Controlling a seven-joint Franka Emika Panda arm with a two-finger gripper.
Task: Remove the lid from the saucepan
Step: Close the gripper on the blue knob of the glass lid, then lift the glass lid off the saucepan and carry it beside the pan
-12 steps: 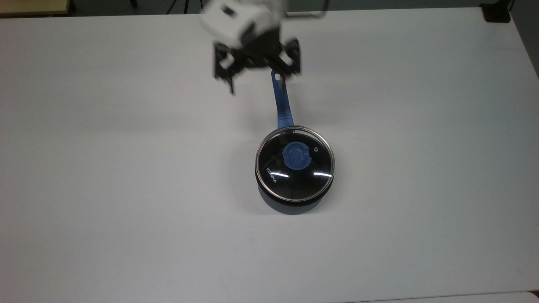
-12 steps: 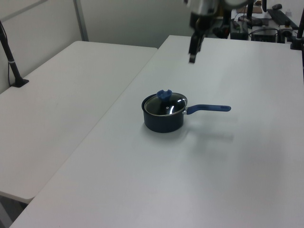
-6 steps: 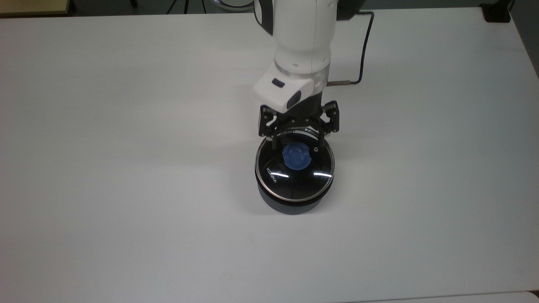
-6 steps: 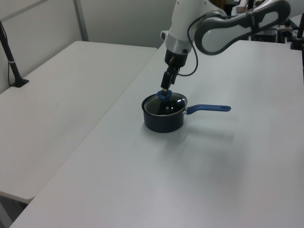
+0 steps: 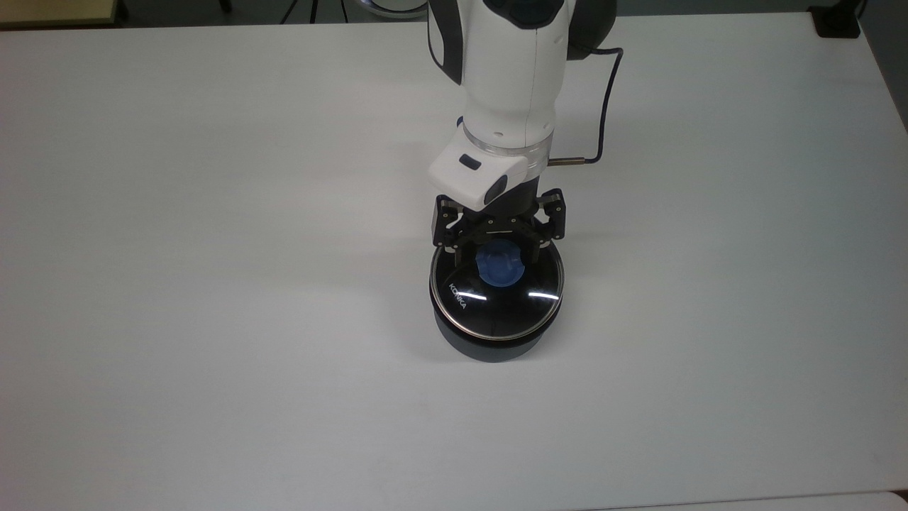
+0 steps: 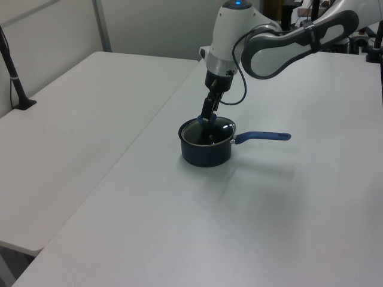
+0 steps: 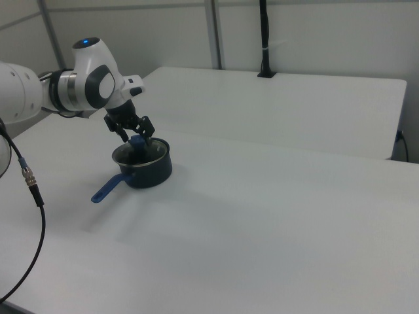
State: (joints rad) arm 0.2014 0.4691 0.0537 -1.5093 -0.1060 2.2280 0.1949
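Note:
The saucepan (image 5: 489, 348) is a small dark pot at the middle of the white table (image 5: 213, 284). Its lid (image 5: 496, 309), clear glass with a steel rim and white lettering, lies flat on it. My gripper (image 5: 499, 253) is down over the lid's blue knob (image 5: 500, 268), open, with one finger on each side of the knob and close to it. In the top view my arm hides the pan's blue handle. The handle (image 6: 263, 137) points to the left view's right. The right view shows the saucepan (image 7: 147, 171) under the gripper (image 7: 136, 136).
A dark cable (image 5: 603, 106) runs off my wrist above the table. A second white table (image 6: 72, 119) joins this one on the left view's left, with a black post (image 6: 15, 78) clamped to it. Bare tabletop lies all around the pan.
My gripper has come from above the handle's end to the lid, then sunk lower around the knob, its fingers drawing in. Pan and lid have stayed put.

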